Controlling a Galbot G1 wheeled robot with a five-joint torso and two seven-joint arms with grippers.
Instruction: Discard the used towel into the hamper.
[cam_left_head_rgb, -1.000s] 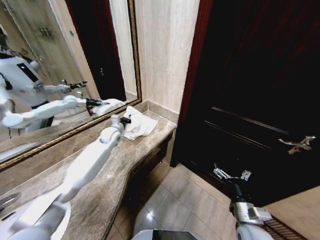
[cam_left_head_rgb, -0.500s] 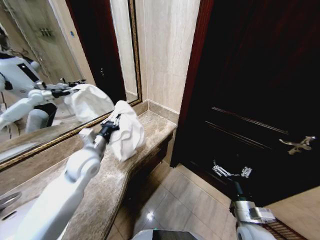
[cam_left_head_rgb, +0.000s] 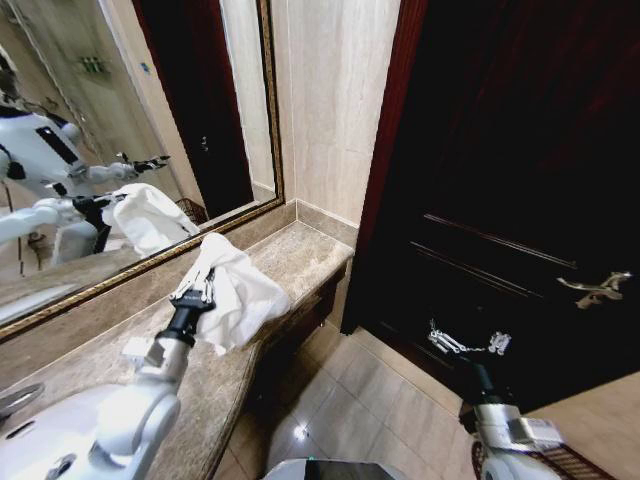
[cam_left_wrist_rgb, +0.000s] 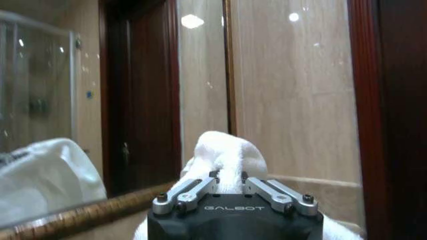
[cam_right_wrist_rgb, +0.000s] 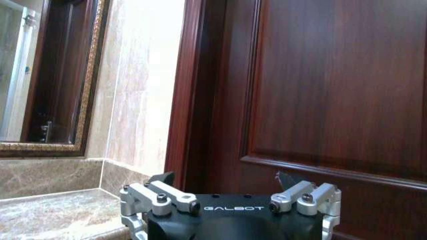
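The used towel (cam_left_head_rgb: 238, 296) is a white bunch hanging from my left gripper (cam_left_head_rgb: 200, 292), which is shut on it above the marble counter (cam_left_head_rgb: 300, 255). In the left wrist view the fingers (cam_left_wrist_rgb: 190, 189) pinch the towel (cam_left_wrist_rgb: 223, 150), which bulges up between them. My right gripper (cam_left_head_rgb: 465, 343) hangs open and holds nothing, low in front of the dark door (cam_left_head_rgb: 500, 200); its spread jaws show in the right wrist view (cam_right_wrist_rgb: 223, 179). A ribbed piece of the reddish hamper (cam_left_head_rgb: 572, 462) peeks out at the lower right edge, behind my right arm.
A gold-framed mirror (cam_left_head_rgb: 100, 150) runs along the wall behind the counter and reflects my arm and the towel. A sink rim (cam_left_head_rgb: 15, 400) lies at the lower left. The door has a metal handle (cam_left_head_rgb: 597, 288). Tiled floor (cam_left_head_rgb: 350, 400) lies between counter and door.
My left gripper has lifted the towel off the far end of the counter and drawn it back toward me. The right arm has barely moved.
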